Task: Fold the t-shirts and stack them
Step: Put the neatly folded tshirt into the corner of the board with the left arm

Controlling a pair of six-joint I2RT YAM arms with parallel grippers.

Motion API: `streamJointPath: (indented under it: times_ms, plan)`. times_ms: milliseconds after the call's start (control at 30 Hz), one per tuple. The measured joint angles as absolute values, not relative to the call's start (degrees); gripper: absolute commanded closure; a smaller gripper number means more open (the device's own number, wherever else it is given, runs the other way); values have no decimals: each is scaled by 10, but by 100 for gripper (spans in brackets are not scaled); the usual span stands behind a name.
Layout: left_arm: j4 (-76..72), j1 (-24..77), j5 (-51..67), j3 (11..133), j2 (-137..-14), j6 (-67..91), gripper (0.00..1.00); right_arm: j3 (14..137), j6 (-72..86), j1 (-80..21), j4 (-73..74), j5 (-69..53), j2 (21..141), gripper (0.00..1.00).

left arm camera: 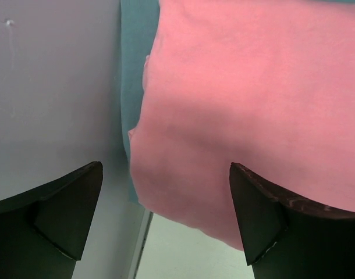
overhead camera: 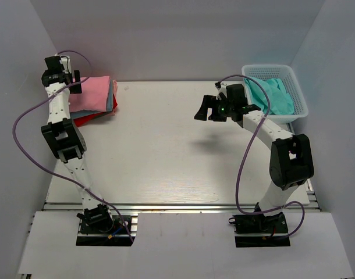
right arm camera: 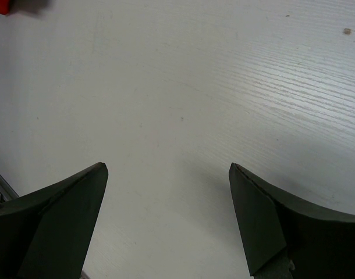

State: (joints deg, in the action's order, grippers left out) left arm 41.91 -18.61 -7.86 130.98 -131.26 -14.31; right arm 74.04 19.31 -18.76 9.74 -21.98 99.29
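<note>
The salmon pink t-shirt [overhead camera: 91, 92] tops a folded stack at the upper left of the frame, with a dusty blue t-shirt [overhead camera: 113, 96] and a red t-shirt [overhead camera: 87, 118] showing at the edges beneath. A turquoise t-shirt [overhead camera: 275, 96] lies bunched in the white basket [overhead camera: 301, 104] at upper right. The left gripper [left arm camera: 166, 167] hangs wide over the pink cloth, holding nothing. The right gripper [right arm camera: 167, 167] gapes wide, empty, above the pale wood-grain table [overhead camera: 166, 151]. Plain grey walls [overhead camera: 177, 35] enclose the table.

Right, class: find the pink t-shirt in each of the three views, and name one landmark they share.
Top external: pink t-shirt at the far left.
Left wrist: fills the upper right.
Right wrist: not in it.
Shared landmark: the white table.
</note>
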Motion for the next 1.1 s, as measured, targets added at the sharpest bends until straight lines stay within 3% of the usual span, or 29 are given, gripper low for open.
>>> streamJointPath:
  times_ms: [300, 467, 600, 867, 967, 1100]
  plan:
    - [404, -163, 41, 1246, -1209, -75, 0, 741, 191, -188, 93, -227, 993, 10]
    - [346, -97, 90, 1146, -1108, -11, 0, 682, 192, -187, 46, -236, 961, 10]
    - [263, -3, 103, 990, -1030, 37, 0, 605, 194, -187, 15, -230, 912, 10]
    - [107, 182, 101, 508, -842, 99, 0, 455, 195, -187, -66, -212, 805, 10]
    - [97, 191, 87, 435, -779, 116, 0, 404, 203, -187, -99, -212, 778, 10]
    - [64, 199, 65, 429, -733, 119, 0, 395, 205, -187, -116, -216, 783, 10]
